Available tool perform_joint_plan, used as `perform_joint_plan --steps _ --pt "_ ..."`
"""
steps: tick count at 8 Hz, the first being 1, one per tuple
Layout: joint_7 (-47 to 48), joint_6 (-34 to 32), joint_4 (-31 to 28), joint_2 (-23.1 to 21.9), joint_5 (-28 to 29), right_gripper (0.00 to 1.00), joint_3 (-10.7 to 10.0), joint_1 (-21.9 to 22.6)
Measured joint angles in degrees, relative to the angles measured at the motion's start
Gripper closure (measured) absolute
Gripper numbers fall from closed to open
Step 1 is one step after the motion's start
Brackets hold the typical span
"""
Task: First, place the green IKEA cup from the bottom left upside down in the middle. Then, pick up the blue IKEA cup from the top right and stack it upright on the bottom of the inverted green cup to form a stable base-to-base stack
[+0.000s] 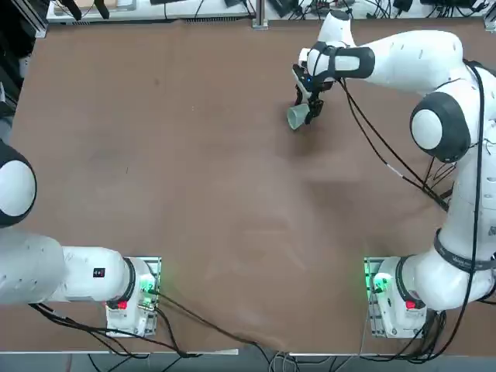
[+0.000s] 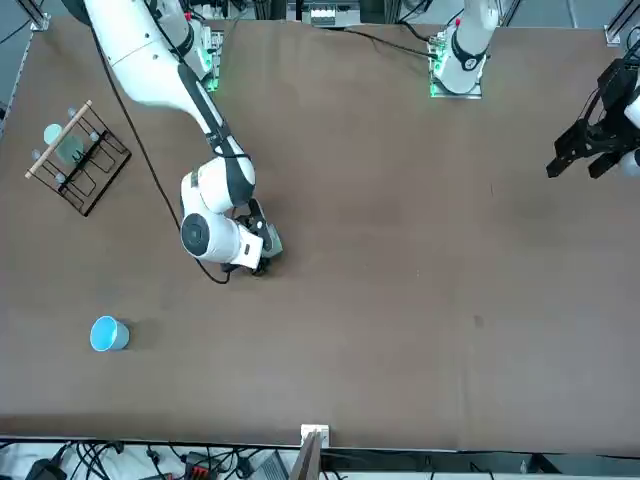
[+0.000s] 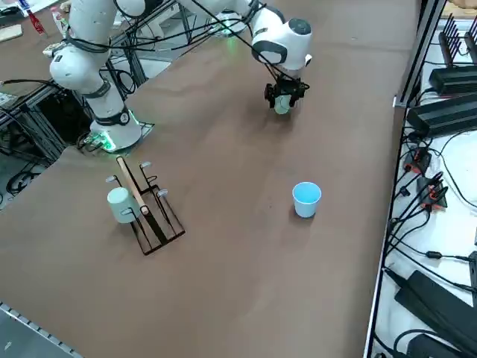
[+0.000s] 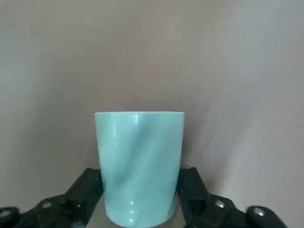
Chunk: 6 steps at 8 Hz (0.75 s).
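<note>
Basically: cup on its side between the open fingers, rim away from the end effector (image 4: pixel 141 175), desk under it.

Room: metal framing (image 2: pixel 312 452) and loose black cables (image 3: pixel 436 268) past the far edge. Nothing there should matter for this move.

Desk (image 1: pixel 194 194): broad, flat, plain brown. Black wire rack with a wooden bar (image 3: pixel 155 224) on the robot's right, another pale green plastic cup (image 3: pixel 121 203) on it.

Right arm (image 2: pixel 160 60) is the near one. End effector open around the sides of the smooth pale green tapered plastic cup (image 4: pixel 140 142), toward its narrow base. Long axis roughly horizontal, mouth to the side. Can't tell if the rim touches. Next should be closing on the cup, then lifting it.

Light blue plastic cup (image 3: pixel 306 199): upright, farther out and to the robot's right.
</note>
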Motion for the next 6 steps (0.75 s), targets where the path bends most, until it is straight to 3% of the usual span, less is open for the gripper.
perform_joint_plan --steps 6 --pt "0.0 0.0 0.0 -0.2 -0.1 0.14 0.1 0.0"
